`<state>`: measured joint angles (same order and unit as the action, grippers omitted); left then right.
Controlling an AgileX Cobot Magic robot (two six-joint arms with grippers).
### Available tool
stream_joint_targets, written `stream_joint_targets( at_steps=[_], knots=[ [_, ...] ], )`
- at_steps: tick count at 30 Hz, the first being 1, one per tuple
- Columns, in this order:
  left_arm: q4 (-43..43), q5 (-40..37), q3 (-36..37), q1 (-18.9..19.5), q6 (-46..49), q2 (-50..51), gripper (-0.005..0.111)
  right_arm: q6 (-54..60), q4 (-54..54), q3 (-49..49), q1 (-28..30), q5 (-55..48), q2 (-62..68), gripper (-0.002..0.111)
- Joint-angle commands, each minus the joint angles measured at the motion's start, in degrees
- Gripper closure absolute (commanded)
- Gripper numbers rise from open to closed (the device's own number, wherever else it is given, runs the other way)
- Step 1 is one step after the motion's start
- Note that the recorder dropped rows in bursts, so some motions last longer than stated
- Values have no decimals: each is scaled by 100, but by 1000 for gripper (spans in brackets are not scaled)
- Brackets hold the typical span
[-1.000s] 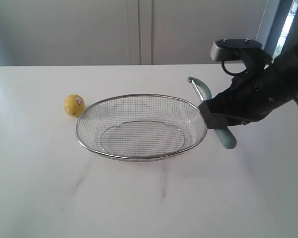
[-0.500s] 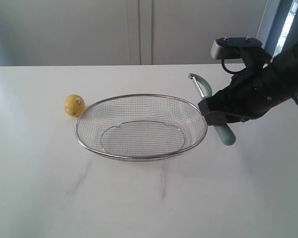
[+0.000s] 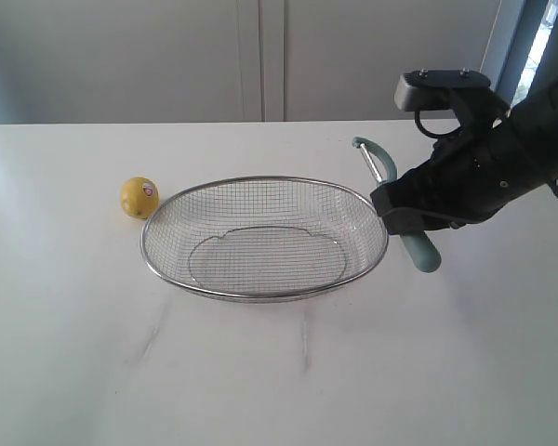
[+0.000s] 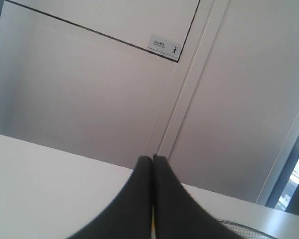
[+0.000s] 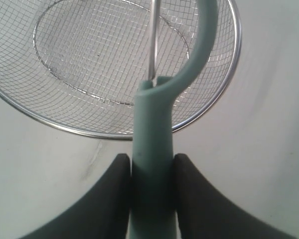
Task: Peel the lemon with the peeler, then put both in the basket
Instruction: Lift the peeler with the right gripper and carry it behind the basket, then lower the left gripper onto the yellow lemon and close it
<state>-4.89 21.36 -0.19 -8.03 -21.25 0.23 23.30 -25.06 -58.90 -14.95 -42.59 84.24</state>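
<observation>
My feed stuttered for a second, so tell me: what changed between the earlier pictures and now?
The right gripper, its jaws clamped on the peeler, shifted it a touch about half a second ago and has held steady since. Nothing was newly taken hold of or let go. The lemon and the basket have not moved, and the lemon lies outside the basket.

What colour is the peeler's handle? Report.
Pale teal-green; peeler handle shows best in right wrist view.
</observation>
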Motion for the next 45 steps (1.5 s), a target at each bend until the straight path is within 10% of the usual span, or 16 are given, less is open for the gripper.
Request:
stream_joint_targets(
  at_steps=[1, 14, 26, 36, 42, 45],
  knots=[
    [-13, 162, 19, -10, -424, -23, 107, 48, -31, -45, 18, 46, -14, 108],
    [296, -1493, -1566, -10, 736, 988, 107, 48, -31, -45, 18, 57, -14, 108],
    [345, -5084, -4805, -10, 1753, 4818, 107, 48, -31, -45, 18, 57, -14, 108],
    [-689, -5280, -6926, -33, 2475, 8064, 107, 48, -31, -45, 18, 68, -14, 108],
    [-1142, -3325, -7327, -319, 2443, 9732, 106, 48, -43, -45, 18, 69, -14, 108],
    [-1156, -2480, -7327, -470, 2244, 10385, 82, 48, -43, -45, 18, 69, -14, 108]
  ],
)
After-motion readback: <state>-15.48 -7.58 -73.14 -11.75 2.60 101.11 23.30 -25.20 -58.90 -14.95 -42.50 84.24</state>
